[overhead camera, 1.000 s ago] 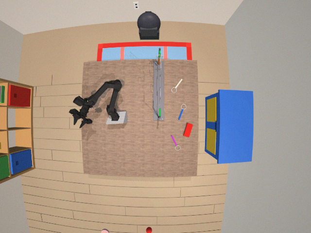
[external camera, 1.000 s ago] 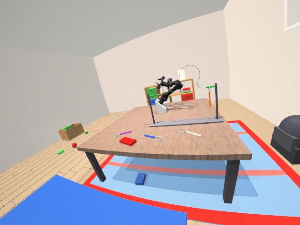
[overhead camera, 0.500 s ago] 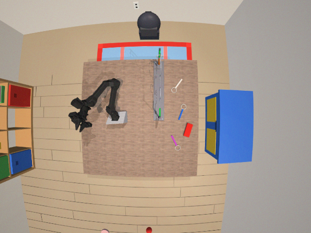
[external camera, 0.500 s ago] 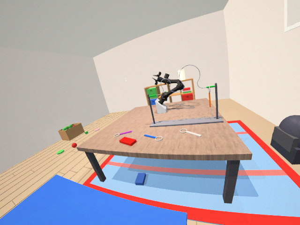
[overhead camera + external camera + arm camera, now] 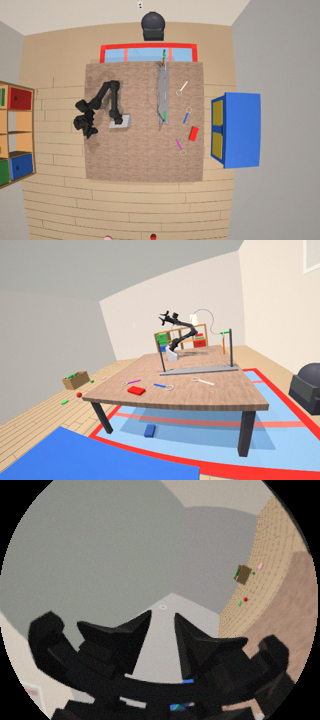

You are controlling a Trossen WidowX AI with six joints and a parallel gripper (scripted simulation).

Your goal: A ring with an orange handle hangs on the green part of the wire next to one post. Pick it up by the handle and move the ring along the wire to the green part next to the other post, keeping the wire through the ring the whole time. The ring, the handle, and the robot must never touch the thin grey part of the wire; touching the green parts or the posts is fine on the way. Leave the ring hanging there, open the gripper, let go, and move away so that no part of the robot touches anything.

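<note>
Nothing is done yet: you have the tool (image 5: pixel 163 316) partly closed on nothing, raised well away from the wire frame, while the orange-handled ring (image 5: pixel 223 343) hangs on the green part beside the far post (image 5: pixel 230 343)
</note>
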